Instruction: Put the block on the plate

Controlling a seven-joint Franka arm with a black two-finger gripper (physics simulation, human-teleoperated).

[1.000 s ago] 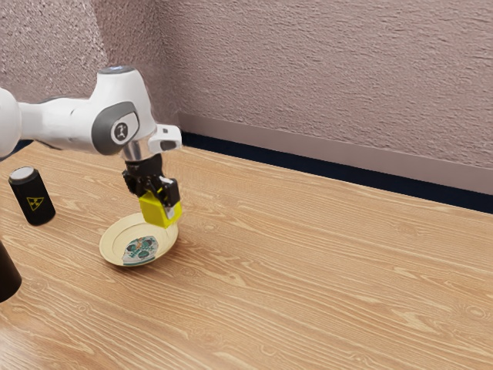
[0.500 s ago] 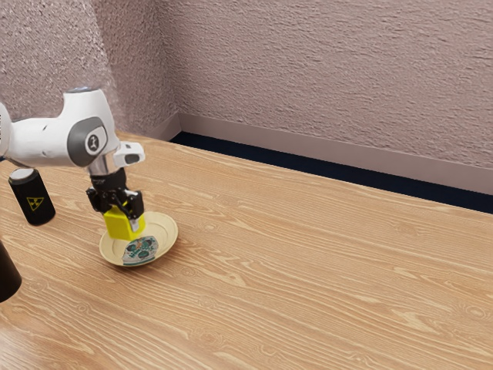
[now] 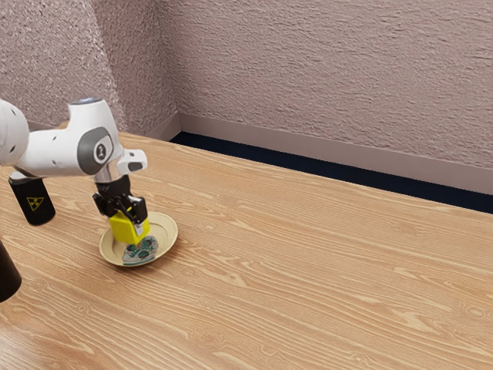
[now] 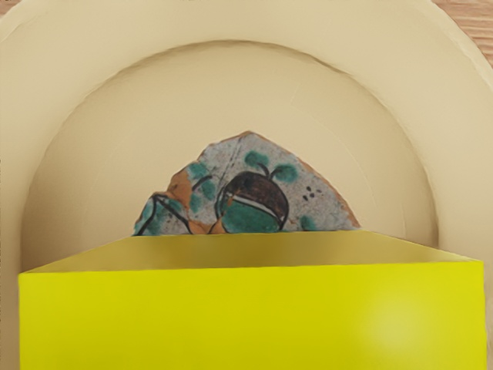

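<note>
My black gripper (image 3: 129,219) is shut on the yellow block (image 3: 128,229), one finger on each side of it. The block overlaps the cream plate (image 3: 167,238) in the exterior view; whether it touches the plate I cannot tell. In the wrist view the yellow block (image 4: 246,316) is large along the lower edge, with the plate (image 4: 246,85) behind it. Part of the plate's patterned centre is hidden by the block.
A black can (image 3: 35,202) with a yellow symbol stands on the wooden table (image 3: 308,277), partly behind the arm. A dark round object (image 3: 6,276) is at the exterior view's left edge. A textured wall rises beyond the table.
Still holding the block, my gripper has moved toward the exterior view's left and down, then slightly back right. The plate has stayed where it was.
</note>
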